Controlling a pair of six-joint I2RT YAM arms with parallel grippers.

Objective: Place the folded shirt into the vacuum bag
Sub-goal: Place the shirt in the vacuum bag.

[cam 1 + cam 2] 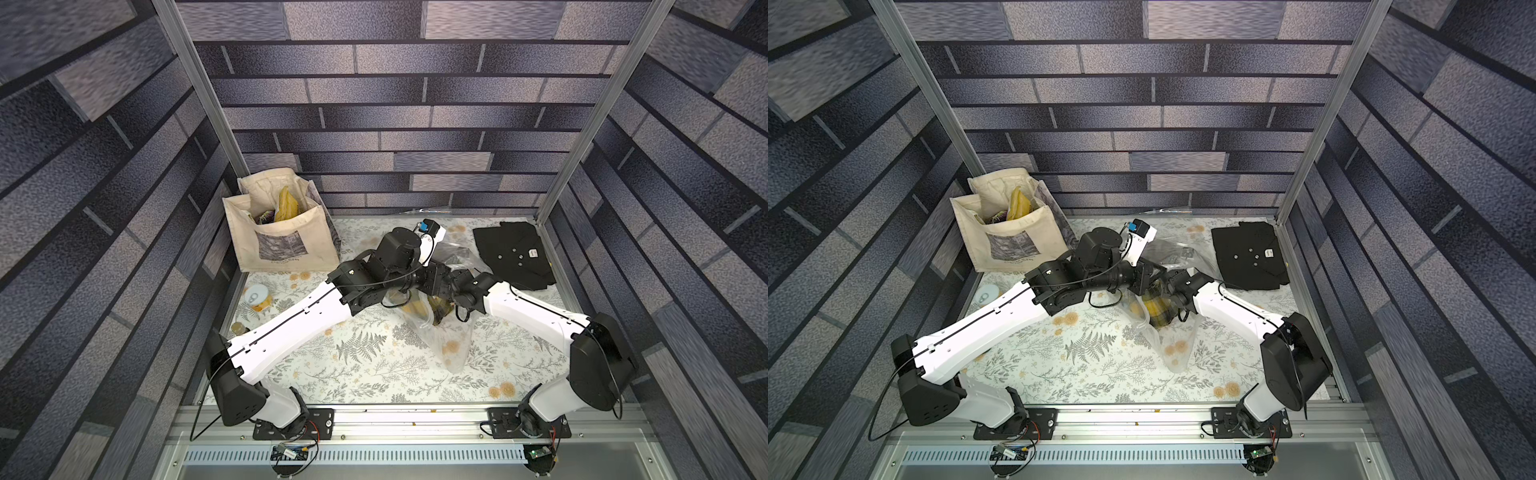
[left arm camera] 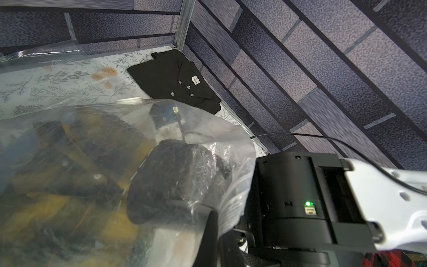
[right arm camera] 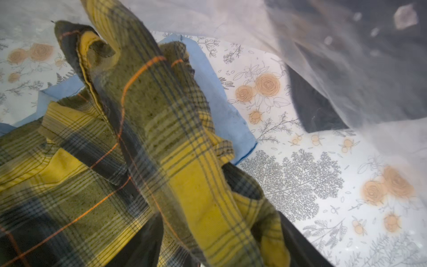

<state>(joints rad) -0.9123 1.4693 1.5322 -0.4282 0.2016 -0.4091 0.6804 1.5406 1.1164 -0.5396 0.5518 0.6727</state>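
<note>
left arm (image 1: 299, 320) extended, left pincer (image 2: 211, 219) closed

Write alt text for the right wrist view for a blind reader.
A crumpled yellow-and-dark plaid shirt fills much of the close-up, over a pale blue strip on a white tablecloth printed with grey ferns and peach roses. Hazy clear film of the vacuum bag veils one side.

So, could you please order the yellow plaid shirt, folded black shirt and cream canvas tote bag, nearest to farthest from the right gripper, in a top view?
1. Yellow plaid shirt: at the right gripper, inside the clear plastic vacuum bag.
2. Folded black shirt: far right corner.
3. Cream canvas tote bag: far left corner.
</note>
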